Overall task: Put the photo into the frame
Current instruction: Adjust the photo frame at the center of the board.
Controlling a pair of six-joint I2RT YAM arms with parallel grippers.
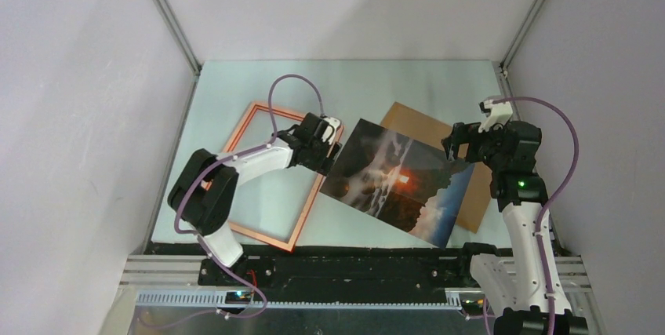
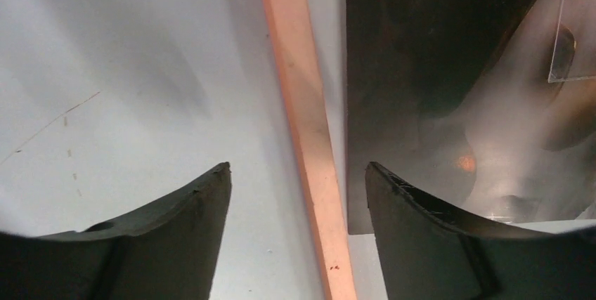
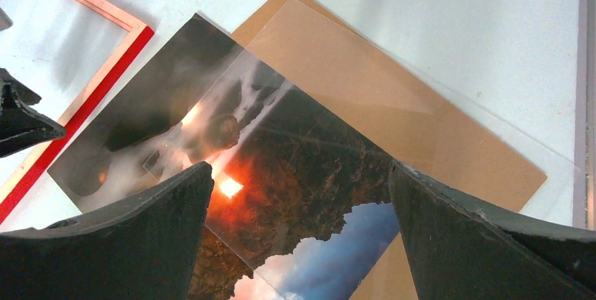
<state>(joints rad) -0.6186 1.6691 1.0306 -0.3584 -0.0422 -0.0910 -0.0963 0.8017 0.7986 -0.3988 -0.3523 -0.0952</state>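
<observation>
The photo [image 1: 400, 182], a dark rocky landscape with an orange sun, lies tilted in the middle of the table. The frame [image 1: 270, 186] lies flat to its left, pale wood side up with a red edge. My left gripper [image 1: 328, 147] is open and straddles the frame's right rail [image 2: 309, 138]. Its right finger [image 2: 429, 244] hangs over the photo's corner [image 2: 436, 68], and nothing is gripped. Over the photo's far right part [image 3: 316, 173], my right gripper [image 1: 453, 151] stands wide open [image 3: 301, 166], holding nothing.
A brown backing board [image 1: 419, 127] lies under the photo's far side, reaching to the right [image 3: 457, 152]. A clear sheet [image 3: 422, 114] lies across the board and part of the photo. White walls enclose the table [image 1: 353, 84] on three sides.
</observation>
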